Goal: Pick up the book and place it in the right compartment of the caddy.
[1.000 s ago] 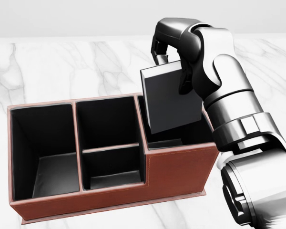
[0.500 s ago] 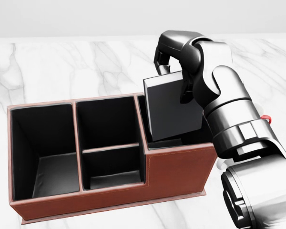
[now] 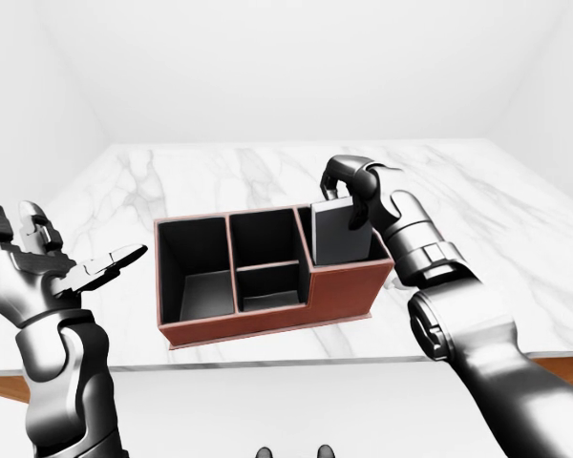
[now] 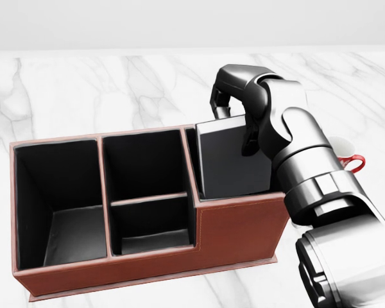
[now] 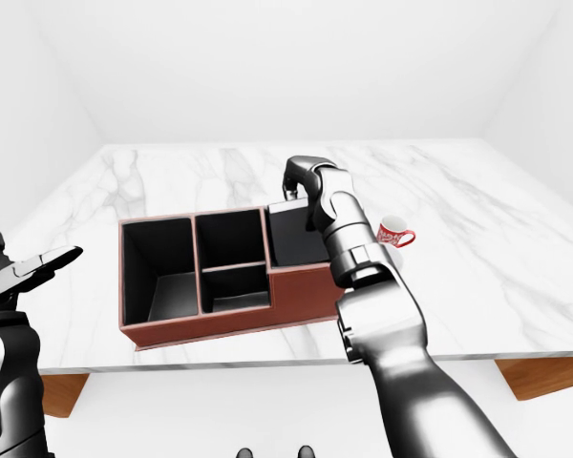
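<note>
1. Right robot hand (image 4: 234, 106) is clamped on the top edge of the book (image 4: 234, 160), fingers curled over it.
2. The book is dark grey, nearly upright, tilted slightly; its lower part is inside the right compartment of the caddy (image 4: 147, 263), its top sticks out above the rim. Cannot tell if it touches the compartment floor.
3. The caddy is reddish-brown with a black lining and sits on the white marble tabletop (image 4: 64, 96). It has a large left compartment and two smaller middle ones, all showing only the lining.
4. Left robot hand (image 3: 53, 272) is open, fingers spread, held off the left edge of the tabletop, well apart from the caddy.
5. A red-and-white mug (image 5: 393, 232) stands on the tabletop just right of the caddy, partly hidden by the right arm in the head view.
</note>
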Tool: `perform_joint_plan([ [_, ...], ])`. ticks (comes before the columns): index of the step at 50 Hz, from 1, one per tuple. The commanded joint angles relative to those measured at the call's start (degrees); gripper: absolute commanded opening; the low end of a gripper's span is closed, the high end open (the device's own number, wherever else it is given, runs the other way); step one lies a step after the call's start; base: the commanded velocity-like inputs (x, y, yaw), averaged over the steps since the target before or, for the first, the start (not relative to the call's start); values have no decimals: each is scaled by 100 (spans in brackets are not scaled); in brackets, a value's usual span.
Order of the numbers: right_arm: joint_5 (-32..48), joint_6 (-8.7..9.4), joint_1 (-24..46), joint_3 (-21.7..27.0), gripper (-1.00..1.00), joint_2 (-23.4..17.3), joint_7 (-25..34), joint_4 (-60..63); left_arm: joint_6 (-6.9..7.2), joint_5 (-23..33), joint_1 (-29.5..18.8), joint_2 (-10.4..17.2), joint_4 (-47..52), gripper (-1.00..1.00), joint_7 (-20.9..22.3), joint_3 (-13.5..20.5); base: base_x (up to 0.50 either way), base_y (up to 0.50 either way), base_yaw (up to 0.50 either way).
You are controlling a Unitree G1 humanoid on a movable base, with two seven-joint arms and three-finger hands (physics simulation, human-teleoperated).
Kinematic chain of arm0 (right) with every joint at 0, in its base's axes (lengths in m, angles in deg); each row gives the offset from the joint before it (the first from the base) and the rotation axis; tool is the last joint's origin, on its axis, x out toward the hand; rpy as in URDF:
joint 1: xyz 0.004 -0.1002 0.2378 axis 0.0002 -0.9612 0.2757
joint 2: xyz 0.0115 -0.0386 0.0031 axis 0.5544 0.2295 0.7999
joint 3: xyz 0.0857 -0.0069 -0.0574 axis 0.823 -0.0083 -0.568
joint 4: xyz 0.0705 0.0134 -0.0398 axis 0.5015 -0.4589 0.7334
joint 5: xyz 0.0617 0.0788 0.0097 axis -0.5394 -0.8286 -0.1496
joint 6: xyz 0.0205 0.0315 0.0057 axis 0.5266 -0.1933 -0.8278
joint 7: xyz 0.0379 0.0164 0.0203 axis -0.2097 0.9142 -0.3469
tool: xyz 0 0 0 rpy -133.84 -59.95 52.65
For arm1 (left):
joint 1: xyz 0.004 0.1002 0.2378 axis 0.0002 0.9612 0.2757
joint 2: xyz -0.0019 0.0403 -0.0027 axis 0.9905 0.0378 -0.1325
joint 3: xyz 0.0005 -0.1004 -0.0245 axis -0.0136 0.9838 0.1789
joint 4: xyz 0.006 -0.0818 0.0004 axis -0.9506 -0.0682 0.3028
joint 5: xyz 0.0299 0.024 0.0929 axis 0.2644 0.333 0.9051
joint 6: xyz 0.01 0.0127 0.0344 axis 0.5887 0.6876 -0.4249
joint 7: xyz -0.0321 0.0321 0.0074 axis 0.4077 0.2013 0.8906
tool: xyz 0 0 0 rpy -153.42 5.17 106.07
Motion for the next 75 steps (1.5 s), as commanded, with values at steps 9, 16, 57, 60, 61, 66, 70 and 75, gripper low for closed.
perform_joint_plan([
  [9, 81, 0, -8, 51, -100, -12, -191, -230, 0, 15, 11, -16, -17, 100, 14, 1, 0, 0, 0],
  [16, 103, 0, 20, 59, -100, -35, -117, -212, 0, 15, 2, -7, -55, 100, 17, -4, 0, 0, 0],
  [57, 880, 0, -128, 231, 100, -176, 1378, 2217, 0, 9, -12, 5, -76, 100, 13, -5, 0, 0, 0],
  [60, 948, 0, -164, 254, 100, -187, 1378, 2530, 0, 21, -17, 2, -151, 100, 33, -13, 0, 0, 0],
  [61, 966, 0, -173, 267, 100, -186, 1378, 2622, 0, 16, -15, 7, -126, 100, 21, -14, 0, 0, 0],
  [66, 1074, 0, -180, 296, 100, -185, 1378, 3022, 0, 12, -7, 6, -80, 100, 7, -17, 0, 0, 0],
  [70, 1182, 0, -249, 319, 100, -147, 1378, 3532, 0, 12, -7, 4, -79, 100, 9, -14, 0, 0, 0],
  [75, 1296, 0, -428, 350, 100, -55, 1378, 4186, 0, 12, 4, -2, -72, 100, 15, -10, 0, 0, 0],
])
